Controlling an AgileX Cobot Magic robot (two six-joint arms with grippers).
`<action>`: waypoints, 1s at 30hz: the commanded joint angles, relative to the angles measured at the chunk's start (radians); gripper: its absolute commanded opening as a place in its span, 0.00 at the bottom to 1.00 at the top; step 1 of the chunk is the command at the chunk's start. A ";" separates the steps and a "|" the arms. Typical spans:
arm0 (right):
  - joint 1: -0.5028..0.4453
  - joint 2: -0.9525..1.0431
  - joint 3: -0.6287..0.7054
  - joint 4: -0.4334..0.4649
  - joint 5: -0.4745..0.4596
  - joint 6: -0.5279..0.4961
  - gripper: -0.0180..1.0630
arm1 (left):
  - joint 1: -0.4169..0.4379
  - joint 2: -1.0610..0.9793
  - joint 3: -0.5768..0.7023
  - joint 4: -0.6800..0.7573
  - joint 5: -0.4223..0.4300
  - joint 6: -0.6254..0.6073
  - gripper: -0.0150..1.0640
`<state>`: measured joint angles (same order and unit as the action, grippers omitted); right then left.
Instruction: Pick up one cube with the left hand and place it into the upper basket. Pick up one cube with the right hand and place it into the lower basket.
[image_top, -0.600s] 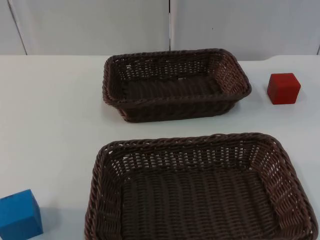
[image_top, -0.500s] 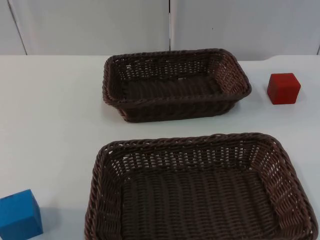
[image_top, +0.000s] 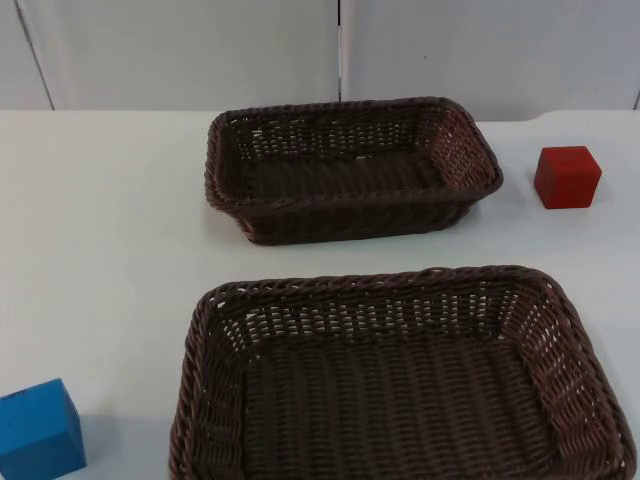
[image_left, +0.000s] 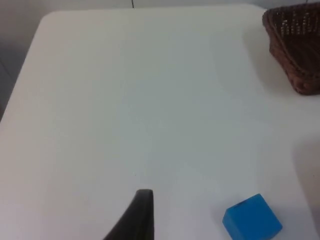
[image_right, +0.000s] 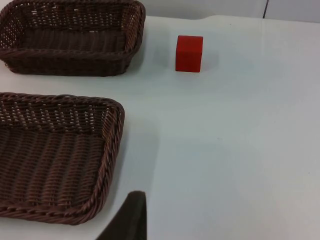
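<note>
The right hand (image_right: 131, 220) hung above the bare white tabletop (image_right: 235, 150), one black fingertip in sight. The lower basket (image_right: 55, 155) stood just beside it, interior bare. The upper basket (image_right: 72, 37) lay farther ahead, and the red cube (image_right: 189, 53) rested upright beside that basket, apart from it.

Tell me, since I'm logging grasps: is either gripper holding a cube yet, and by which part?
Nothing is held. The blue cube and the red cube both sit free on the table, outside the baskets.
</note>
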<state>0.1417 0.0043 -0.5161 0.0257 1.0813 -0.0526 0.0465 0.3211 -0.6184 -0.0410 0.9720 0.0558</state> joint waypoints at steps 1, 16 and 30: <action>-0.001 -0.004 0.002 0.002 -0.002 -0.008 0.99 | 0.002 0.041 -0.017 -0.011 -0.017 -0.001 0.99; -0.001 -0.004 0.002 0.002 -0.002 -0.008 0.99 | 0.002 0.314 -0.046 -0.094 -0.013 0.020 0.99; -0.001 -0.004 0.002 0.002 -0.002 -0.008 0.99 | 0.002 0.571 -0.046 -0.265 -0.013 0.161 0.99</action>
<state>0.1417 0.0043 -0.5161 0.0257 1.0813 -0.0526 0.0465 0.8488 -0.6574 -0.2874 0.9615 0.2078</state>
